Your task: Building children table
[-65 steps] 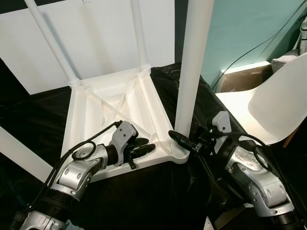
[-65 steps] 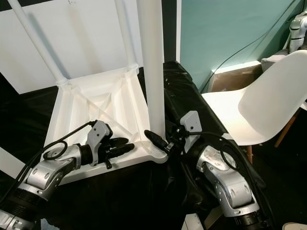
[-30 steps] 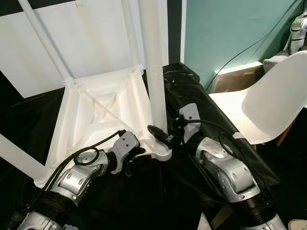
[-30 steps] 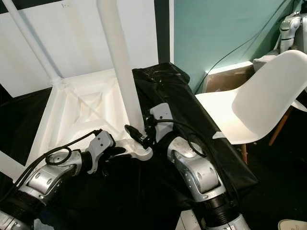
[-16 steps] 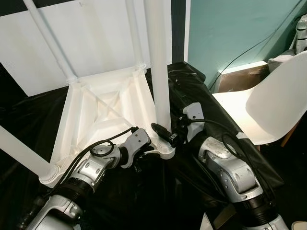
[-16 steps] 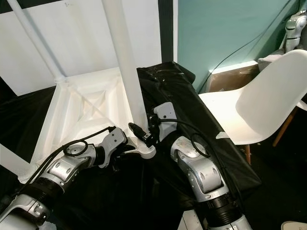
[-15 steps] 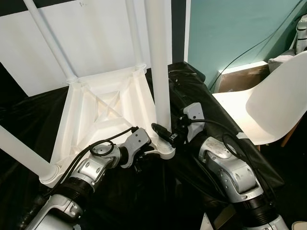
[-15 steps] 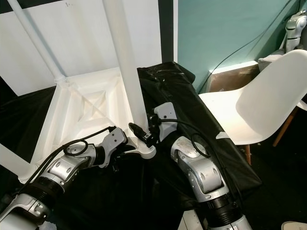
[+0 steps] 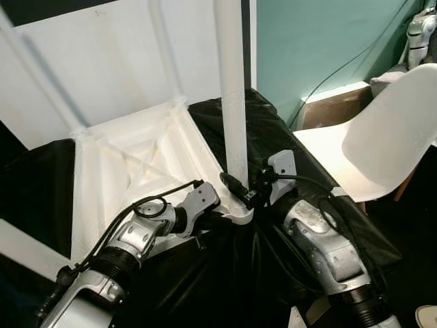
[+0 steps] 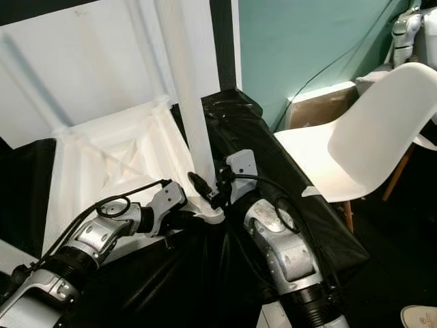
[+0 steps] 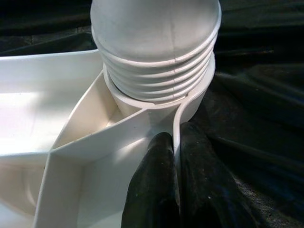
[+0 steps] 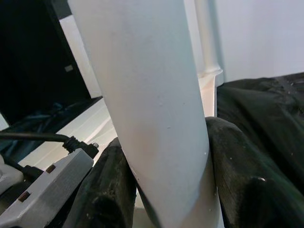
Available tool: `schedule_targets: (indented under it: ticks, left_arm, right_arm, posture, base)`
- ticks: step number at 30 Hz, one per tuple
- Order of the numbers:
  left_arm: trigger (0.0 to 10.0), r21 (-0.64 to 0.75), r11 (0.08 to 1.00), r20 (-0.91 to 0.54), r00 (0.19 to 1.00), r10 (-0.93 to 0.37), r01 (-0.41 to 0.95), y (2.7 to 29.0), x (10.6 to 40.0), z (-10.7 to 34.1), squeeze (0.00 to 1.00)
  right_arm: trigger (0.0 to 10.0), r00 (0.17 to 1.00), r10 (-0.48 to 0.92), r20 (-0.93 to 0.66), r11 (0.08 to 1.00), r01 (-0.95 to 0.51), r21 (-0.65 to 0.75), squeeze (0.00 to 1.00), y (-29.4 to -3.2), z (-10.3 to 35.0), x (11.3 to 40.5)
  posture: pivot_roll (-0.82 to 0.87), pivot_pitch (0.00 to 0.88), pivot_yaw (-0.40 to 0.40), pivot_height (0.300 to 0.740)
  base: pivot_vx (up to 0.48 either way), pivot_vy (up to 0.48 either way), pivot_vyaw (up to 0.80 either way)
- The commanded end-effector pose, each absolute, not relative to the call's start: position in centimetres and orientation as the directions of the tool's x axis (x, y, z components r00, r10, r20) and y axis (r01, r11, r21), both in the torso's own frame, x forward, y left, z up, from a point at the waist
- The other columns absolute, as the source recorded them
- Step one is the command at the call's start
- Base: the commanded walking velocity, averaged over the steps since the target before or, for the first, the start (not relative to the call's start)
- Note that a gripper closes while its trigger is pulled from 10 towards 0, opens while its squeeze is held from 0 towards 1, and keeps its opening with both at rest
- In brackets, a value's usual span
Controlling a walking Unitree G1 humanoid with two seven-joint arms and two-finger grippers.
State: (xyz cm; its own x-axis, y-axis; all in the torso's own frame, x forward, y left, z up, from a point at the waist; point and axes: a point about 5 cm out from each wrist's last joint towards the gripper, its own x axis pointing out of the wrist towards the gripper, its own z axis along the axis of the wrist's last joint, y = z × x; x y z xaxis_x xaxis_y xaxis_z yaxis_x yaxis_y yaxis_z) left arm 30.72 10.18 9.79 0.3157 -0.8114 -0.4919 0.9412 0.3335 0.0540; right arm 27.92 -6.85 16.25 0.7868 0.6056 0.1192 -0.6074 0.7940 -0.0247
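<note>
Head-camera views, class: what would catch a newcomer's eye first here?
A tall white plastic table leg stands upright at the near corner of the upturned white plastic tabletop on black sheeting. The right gripper clasps the leg's base; the left gripper pinches the tabletop's edge by the socket. A white moulded chair stands at the right.

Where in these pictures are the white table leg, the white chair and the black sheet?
Table leg [image 9: 232, 102], left eye view, mid-shaft.
Chair [image 9: 389, 130], left eye view, backrest.
Black sheet [image 10: 252, 130], right eye view, bare fold beside the leg.
</note>
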Motion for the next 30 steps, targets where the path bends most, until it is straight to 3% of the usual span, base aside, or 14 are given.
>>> schedule_targets:
  ticks: [1, 3, 4, 7, 8, 9, 10, 11, 16, 23, 30]
  left_arm:
    - [0.0, 0.007, 0.363, -0.538, 0.31, -0.784, 0.932, 10.8, 30.0, 8.2, 0.0]
    - [0.0, 0.009, 0.366, -0.539, 0.313, -0.782, 0.931, 10.9, 30.0, 8.1, 0.0]
    - [0.0, 0.009, 0.367, -0.541, 0.313, -0.781, 0.93, 11.0, 30.0, 8.0, 0.0]
    - [0.0, 0.008, 0.367, -0.542, 0.313, -0.78, 0.93, 11.1, 29.9, 8.0, 0.0]
    - [0.0, 0.006, 0.367, -0.543, 0.312, -0.78, 0.93, 11.2, 29.7, 7.8, 0.0]
    - [0.0, 0.006, 0.369, -0.545, 0.313, -0.778, 0.929, 11.2, 29.6, 7.6, 0.0]
    - [0.0, 0.005, 0.371, -0.546, 0.313, -0.777, 0.929, 11.2, 29.5, 7.5, 0.0]
    - [0.0, 0.004, 0.372, -0.546, 0.314, -0.777, 0.928, 11.2, 29.5, 7.4, 0.0]
    - [0.0, -0.001, 0.369, -0.538, 0.311, -0.783, 0.929, 11.0, 29.5, 7.3, 0.0]
    - [0.0, 0.004, 0.359, -0.524, 0.308, -0.794, 0.933, 10.1, 29.8, 7.4, 0.0]
    - [0.0, 0.014, 0.355, -0.511, 0.312, -0.801, 0.935, 9.6, 30.0, 7.6, 0.0]
  right_arm:
    - [10.0, 0.781, 0.62, 0.077, 0.782, -0.623, 0.013, 0.0, -5.9, 15.0, 27.7]
    - [10.0, 0.776, 0.626, 0.078, 0.778, -0.628, 0.005, 0.0, -5.8, 15.0, 27.6]
    - [10.0, 0.776, 0.625, 0.078, 0.779, -0.626, -0.015, 0.3, -5.8, 15.1, 27.5]
    - [10.0, 0.777, 0.624, 0.078, 0.781, -0.624, -0.029, 0.3, -5.9, 15.1, 27.4]
    - [10.0, 0.776, 0.625, 0.083, 0.78, -0.624, -0.038, 1.0, -5.9, 15.1, 27.4]
    - [10.0, 0.76, 0.644, 0.085, 0.765, -0.642, -0.05, 1.0, -6.1, 15.1, 27.3]
    - [10.0, 0.745, 0.661, 0.087, 0.75, -0.659, -0.057, 0.73, -6.2, 15.1, 27.2]
    - [10.0, 0.725, 0.683, 0.089, 0.73, -0.68, -0.064, 0.0, -6.4, 15.2, 27.1]
    - [10.0, 0.596, 0.8, 0.071, 0.6, -0.789, -0.133, 0.0, -7.7, 15.2, 26.5]
    - [10.0, 0.553, 0.833, 0.011, 0.539, -0.808, -0.239, 0.0, -10.9, 15.3, 28.4]
    - [10.0, 0.535, 0.84, -0.089, 0.492, -0.82, -0.292, 0.0, -12.0, 14.5, 30.7]
  posture:
    - [-0.04, 0.0, 0.125, 0.74]
    - [-0.04, 0.0, 0.125, 0.74]
    - [-0.04, 0.0, 0.122, 0.74]
    - [-0.04, 0.0, 0.122, 0.74]
    - [-0.04, 0.0, 0.119, 0.74]
    - [-0.04, 0.0, 0.114, 0.74]
    - [-0.04, 0.0, 0.11, 0.74]
    - [-0.05, 0.0, 0.109, 0.74]
    - [-0.05, 0.0, 0.109, 0.74]
    - [-0.09, 0.0, 0.094, 0.74]
    - [-0.07, 0.0, 0.083, 0.74]
  base:
    - [0.0, 0.0, 0.0]
    - [0.0, 0.0, 0.0]
    - [0.0, 0.0, 0.0]
    - [0.0, 0.0, 0.0]
    - [0.0, 0.0, 0.0]
    - [0.0, 0.0, 0.0]
    - [0.0, 0.0, 0.0]
    - [0.0, 0.0, 0.0]
    - [0.0, 0.0, 0.0]
    - [0.0, 0.0, 0.0]
    - [0.0, 0.0, 0.0]
